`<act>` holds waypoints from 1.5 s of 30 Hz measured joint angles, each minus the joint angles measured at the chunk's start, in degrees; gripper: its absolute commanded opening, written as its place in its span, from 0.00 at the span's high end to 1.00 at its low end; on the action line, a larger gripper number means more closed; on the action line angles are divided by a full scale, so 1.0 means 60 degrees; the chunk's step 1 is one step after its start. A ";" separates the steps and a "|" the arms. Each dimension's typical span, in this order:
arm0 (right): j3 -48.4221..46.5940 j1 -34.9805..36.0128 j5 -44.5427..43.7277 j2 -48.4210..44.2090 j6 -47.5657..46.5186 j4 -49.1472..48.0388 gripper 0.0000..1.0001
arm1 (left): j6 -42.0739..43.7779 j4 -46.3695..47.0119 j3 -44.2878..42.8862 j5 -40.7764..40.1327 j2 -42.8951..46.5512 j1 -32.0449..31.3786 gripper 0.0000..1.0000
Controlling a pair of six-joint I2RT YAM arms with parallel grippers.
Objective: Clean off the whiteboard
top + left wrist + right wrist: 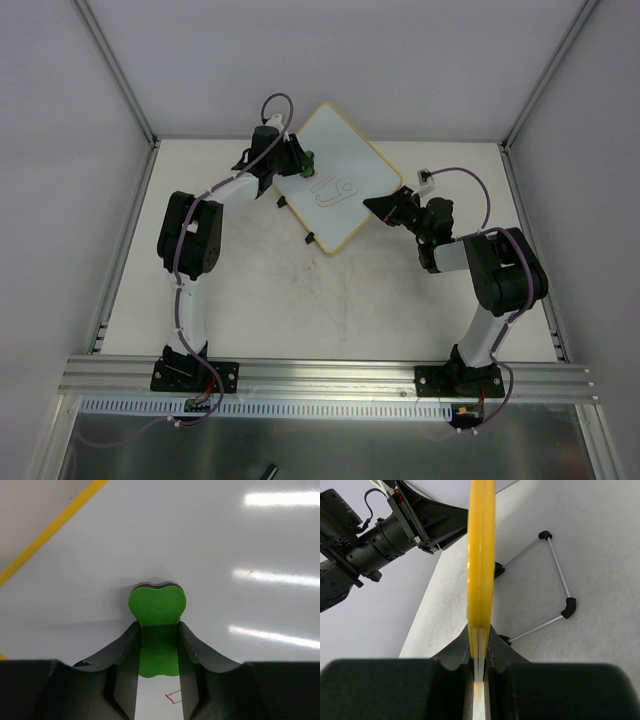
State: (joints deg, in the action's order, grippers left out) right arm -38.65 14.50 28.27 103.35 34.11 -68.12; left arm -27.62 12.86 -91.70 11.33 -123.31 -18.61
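The whiteboard (345, 150) is tilted up off the table, a square white board with a thin tan frame and a marker scribble (335, 190) near its middle. My right gripper (385, 205) is shut on its right edge; in the right wrist view the yellow frame edge (481, 555) runs straight up from between the jaws of the right gripper (480, 632). My left gripper (157, 626) is shut on a green eraser block (157, 605), which presses against the white face (225, 540). A small red mark (174, 696) shows below the eraser. From above, the eraser (309, 158) sits at the board's left edge.
Two black feet of a stand poke out from under the board's lower-left edge. The wire stand with black feet (555, 570) shows under the board. The left arm's wrist (375, 540) is close on the board's far side. Aluminium rails (130, 230) bound the table.
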 measured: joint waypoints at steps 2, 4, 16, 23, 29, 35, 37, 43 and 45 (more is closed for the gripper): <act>0.0007 0.0000 -0.0004 0.0000 0.0004 -0.0007 1.00 | -0.0328 0.0022 0.0186 -0.0047 0.0044 0.0076 1.00; 0.0007 0.0004 0.0000 0.0000 0.0000 -0.0022 1.00 | -0.0557 0.0015 0.0397 -0.0178 0.0102 0.0182 1.00; 0.0011 0.0004 0.0007 0.0000 -0.0015 -0.0036 1.00 | -0.1056 0.0506 0.1457 -0.0361 0.0379 0.0514 1.00; 0.0015 0.0004 0.0011 0.0000 -0.0022 -0.0044 1.00 | -0.0951 0.1894 0.2197 0.0204 0.0448 0.0612 1.00; 0.0015 0.0004 0.0011 0.0000 -0.0022 -0.0044 1.00 | -0.0259 0.2240 0.2310 0.0521 0.0484 0.0561 1.00; 0.0015 0.0004 0.0004 0.0000 -0.0011 -0.0036 1.00 | 0.0761 0.2240 0.2262 0.0412 0.0707 -0.0058 1.00; 0.0015 0.0004 0.0000 0.0000 -0.0011 -0.0036 1.00 | 0.1078 0.2222 0.2178 0.0262 0.0780 -0.0357 1.00; 0.0018 0.0000 -0.0007 0.0000 -0.0004 -0.0029 1.00 | 0.2018 0.2222 0.1967 0.0240 0.0969 -0.1162 1.00; 0.0018 0.0000 -0.0007 0.0000 -0.0004 -0.0029 1.00 | 0.2277 0.2222 0.1963 0.0248 0.1013 -0.1290 1.00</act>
State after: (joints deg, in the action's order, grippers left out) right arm -38.54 14.50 28.23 103.35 34.09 -68.29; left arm -13.96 26.20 -79.92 12.82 -117.23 -26.35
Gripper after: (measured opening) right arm 0.087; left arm 0.307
